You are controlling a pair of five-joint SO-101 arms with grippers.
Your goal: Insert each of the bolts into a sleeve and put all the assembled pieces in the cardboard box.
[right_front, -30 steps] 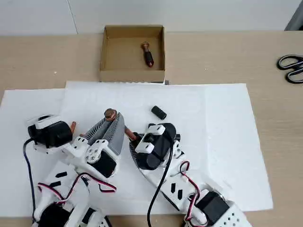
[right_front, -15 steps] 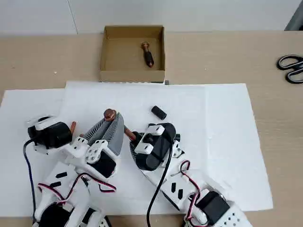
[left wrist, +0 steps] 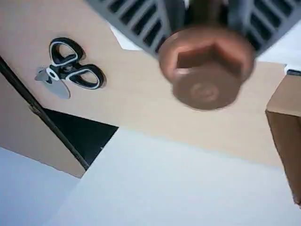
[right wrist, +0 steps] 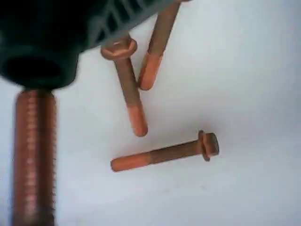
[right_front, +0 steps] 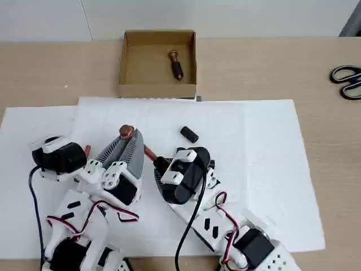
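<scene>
Closer, at the right wrist: three loose bolts (right wrist: pixel 164 153).

Box (right_front: pixel 158 63) floor: one piece (right_front: pixel 176 64) lies right of centre; the left half is left free.
Before box: a loose sleeve (right_front: pixel 189 134) is met on the sheet (right_front: pixel 254 147).
Nearer still: passage is pinched between left gripper (right_front: pixel 128 137), clamped on a bolt (right_front: pixel 126 132), and right gripper (right_front: pixel 162 166), clamped on a second sleeve (right wrist: pixel 33 56).
Far right of box: scissors (right_front: pixel 347 82).

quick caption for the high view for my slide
Left gripper shut on a bolt above white paper; one assembled piece already in the cardboard box, a loose sleeve on the paper.
</scene>
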